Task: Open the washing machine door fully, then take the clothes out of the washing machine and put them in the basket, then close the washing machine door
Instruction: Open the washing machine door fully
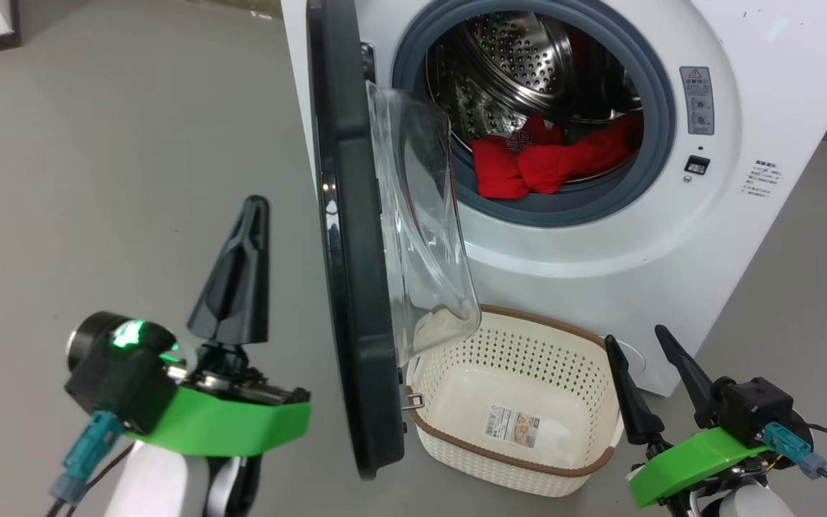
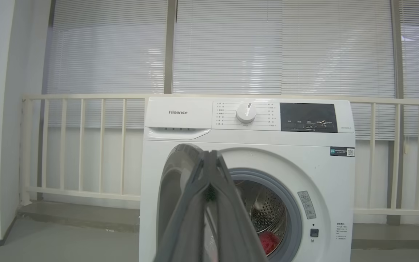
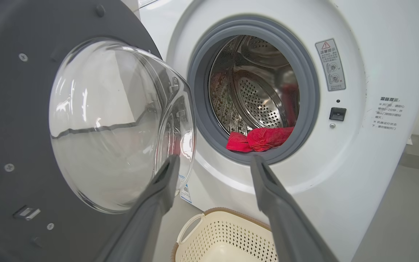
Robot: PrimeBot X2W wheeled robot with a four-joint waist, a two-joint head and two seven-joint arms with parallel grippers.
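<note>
The washing machine point(image 1: 600, 273) has its door point(image 1: 349, 287) swung out edge-on. The basket point(image 1: 500, 474) sits against the machine's front, below the opening. The clothes point(image 1: 543, 161) lie crosswise at the machine's mouth, straight ahead of the nearer right gripper point(image 1: 636, 336), whose jaws are spread. The left gripper point(image 1: 255, 205), jaws pressed together, is moving outside the door.

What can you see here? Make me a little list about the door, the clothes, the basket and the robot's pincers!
washing machine door: open, swung out to the left
clothes: red, lying inside the washing machine near the front
basket: on the floor by the washing machine, no clothes in it
left pincer: shut, holding nothing
right pincer: open, holding nothing
</note>
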